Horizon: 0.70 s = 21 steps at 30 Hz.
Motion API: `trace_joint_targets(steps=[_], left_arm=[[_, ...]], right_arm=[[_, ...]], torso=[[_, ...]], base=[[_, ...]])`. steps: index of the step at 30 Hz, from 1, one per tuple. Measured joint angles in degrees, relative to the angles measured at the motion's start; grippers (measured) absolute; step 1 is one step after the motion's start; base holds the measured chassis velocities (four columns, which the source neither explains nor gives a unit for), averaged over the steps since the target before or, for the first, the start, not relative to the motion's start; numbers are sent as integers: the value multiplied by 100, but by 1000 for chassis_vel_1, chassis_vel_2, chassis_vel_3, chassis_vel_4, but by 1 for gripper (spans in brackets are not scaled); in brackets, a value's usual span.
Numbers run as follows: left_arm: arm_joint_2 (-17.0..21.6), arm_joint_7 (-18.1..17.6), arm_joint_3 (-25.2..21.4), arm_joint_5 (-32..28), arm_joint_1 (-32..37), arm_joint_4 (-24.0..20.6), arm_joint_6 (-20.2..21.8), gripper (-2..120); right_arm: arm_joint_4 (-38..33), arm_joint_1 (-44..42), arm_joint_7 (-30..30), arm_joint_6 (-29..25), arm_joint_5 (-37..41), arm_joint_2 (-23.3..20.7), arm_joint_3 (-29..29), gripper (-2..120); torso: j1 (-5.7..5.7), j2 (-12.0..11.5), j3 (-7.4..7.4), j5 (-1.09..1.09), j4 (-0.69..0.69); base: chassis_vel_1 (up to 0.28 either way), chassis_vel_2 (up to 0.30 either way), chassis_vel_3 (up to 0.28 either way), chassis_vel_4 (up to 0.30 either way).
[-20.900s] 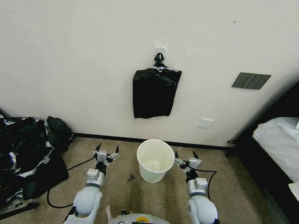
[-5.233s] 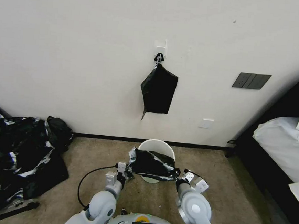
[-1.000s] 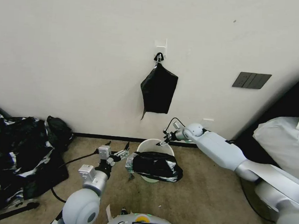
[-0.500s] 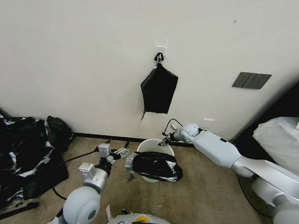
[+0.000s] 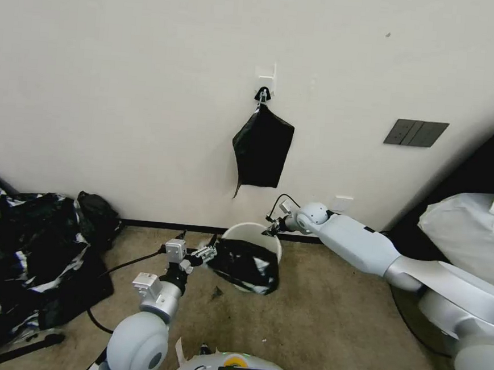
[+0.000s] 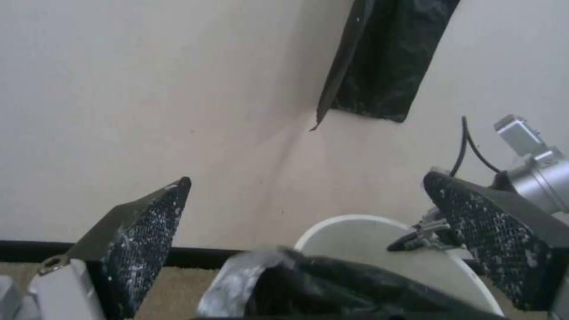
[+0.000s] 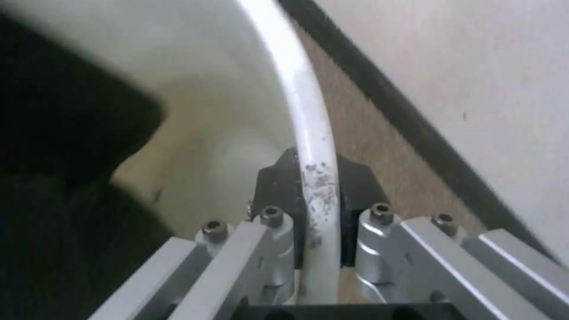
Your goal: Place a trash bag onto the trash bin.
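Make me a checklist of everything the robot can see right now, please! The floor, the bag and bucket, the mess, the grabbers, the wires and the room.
Surface: tan carpet floor, a few small scraps on it.
Job's things: trash bin stands by the wall; trash bag is draped over its near rim, mouth not spread around it.
Clutter: big pile of black plastic at the left.
Grippers: right gripper has its jaws clamped on the bin's far rim; left gripper is open beside the bag's edge, holding nothing.
Cables: black cable across the floor by the left arm.
Surroundings: bundle of black bags hangs on a wall hook; bed at the right.
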<state>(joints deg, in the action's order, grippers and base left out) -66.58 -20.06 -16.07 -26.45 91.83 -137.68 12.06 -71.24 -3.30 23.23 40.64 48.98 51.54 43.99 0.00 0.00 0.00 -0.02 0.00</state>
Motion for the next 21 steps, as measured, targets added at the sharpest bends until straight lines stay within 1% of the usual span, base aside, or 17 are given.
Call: trace_joint_targets(steps=[1,3,4,5,6,7,8,11,12,13,14,15,16,17,19,20,21], left_arm=[[-23,4,25,35,23,-4,-3,100],[-38,9,46,62,39,-16,-7,100],[-60,20,89,106,91,-50,-10,100],[-62,22,92,116,101,-59,-12,100],[-62,22,92,116,101,-59,-12,100],[-63,24,95,124,112,-62,-14,100],[-63,24,95,124,112,-62,-14,100],[-51,29,86,160,101,-36,-34,100],[-51,29,86,160,101,-36,-34,100],[-49,30,83,162,91,-20,-39,100],[-49,30,83,162,91,-20,-39,100],[-44,29,73,178,73,27,-72,100],[-44,29,73,178,73,27,-72,100],[-45,29,66,216,61,73,-141,100],[-45,29,66,216,61,73,-141,100],[-73,28,51,270,57,126,-190,100],[-85,23,31,275,60,144,-206,100]], right_arm=[[-102,-40,-134,0,183,-67,-27,7],[-197,-77,-289,0,357,-121,-57,7],[-594,-282,-1236,1,1324,-368,-266,7],[-763,-410,-1675,1,1716,-468,-408,7],[-763,-410,-1675,1,1716,-468,-408,7],[-979,-586,-2175,1,2171,-578,-584,7],[-979,-586,-2175,1,2171,-578,-584,7],[-2029,-1628,-4566,-6,4050,-855,-1787,7],[-2029,-1628,-4566,-6,4050,-855,-1787,7],[-2226,-1806,-4975,-22,4310,-870,-1981,7],[-2226,-1806,-4975,-22,4310,-870,-1981,7],[-2647,-2250,-5692,-199,4746,-945,-2353,7],[-2647,-2250,-5692,-199,4746,-945,-2353,7],[-2920,-2639,-5985,-490,4847,-1034,-2624,7],[-2920,-2639,-5985,-490,4847,-1034,-2624,7],[-3294,-3350,-6466,-837,4904,-1060,-3205,7],[-3577,-3824,-6815,-1018,4924,-1021,-3645,7]], torso=[[0,0,0,1,-3],[0,0,0,3,-1],[-1,0,0,1,1],[-1,0,0,0,0],[-1,0,0,0,0],[0,0,0,2,-1],[0,0,0,2,-1],[0,0,-1,4,-3],[0,0,-1,4,-3],[-1,0,-1,3,-1],[-1,0,-1,3,-1],[-1,0,-1,2,3],[-1,0,-1,2,3],[-1,0,0,3,1],[-1,0,0,3,1],[-1,0,-1,3,-3],[-1,0,-1,2,-3]], base=[[0,0,0,0],[0,0,0,0],[0,0,0,0],[0,0,0,0],[0,0,0,0],[0,0,0,0],[0,0,0,0],[0,0,0,0],[0,0,0,0],[0,0,0,0],[0,0,0,0],[0,0,0,0],[0,0,0,0],[0,0,0,0],[0,0,0,0],[0,0,0,0],[0,0,0,0]])
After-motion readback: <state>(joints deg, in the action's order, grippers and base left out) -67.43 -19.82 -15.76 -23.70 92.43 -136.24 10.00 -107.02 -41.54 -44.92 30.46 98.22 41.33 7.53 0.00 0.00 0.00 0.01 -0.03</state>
